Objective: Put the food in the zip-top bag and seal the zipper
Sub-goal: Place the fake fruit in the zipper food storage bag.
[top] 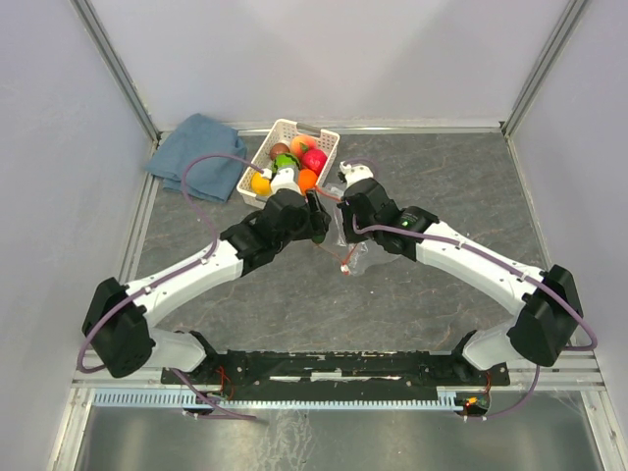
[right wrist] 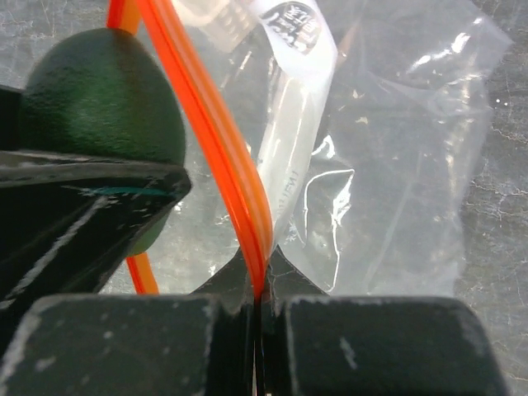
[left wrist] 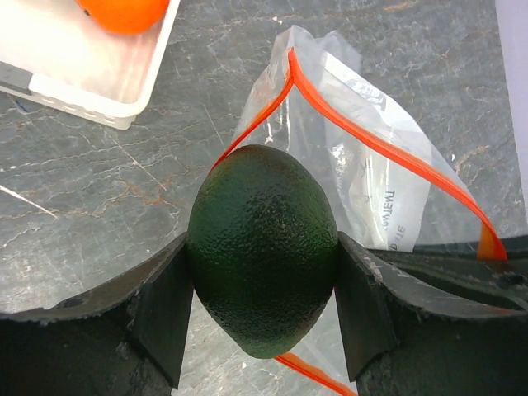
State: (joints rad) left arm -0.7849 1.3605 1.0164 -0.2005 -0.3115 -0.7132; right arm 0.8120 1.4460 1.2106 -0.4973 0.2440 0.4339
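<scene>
Broadly, the grey marbled desk [top: 442, 196] fills the middle of the top view. The two arms reach up from the bottom edge and meet near its centre, the left arm [top: 196, 270] from the lower left and the right arm [top: 471, 260] from the lower right. A folded blue cloth [top: 194, 145] lies at the upper left of the desk, near the white slotted basket [top: 257, 165] at upper centre. In the basket sits a heap of food [top: 294, 162], with yellow, orange, red-pink, peach, bright green and brown pieces.

The clear zip-top bag [top: 350, 253] hangs crumpled from the right claw above the centre of the desk, just below the basket and under the two claws. It carries a white label [left wrist: 388, 214].

The left claw [left wrist: 262, 297] stands fairly wide, its fingers [left wrist: 161, 313] pressed on either side of the dark green fruit [left wrist: 264, 223]. In the left wrist view the fruit sits mid-frame, right at the bag's open mouth; whether it touches the plastic I cannot tell.

The right claw [right wrist: 260, 280] is closed tight at the bottom centre of its own view, pinching the orange-red zipper [right wrist: 216, 140]. The strip runs up and left from the pinch, past the fruit. In the left wrist view the zipper's two halves spread apart from the top centre of the frame.
</scene>
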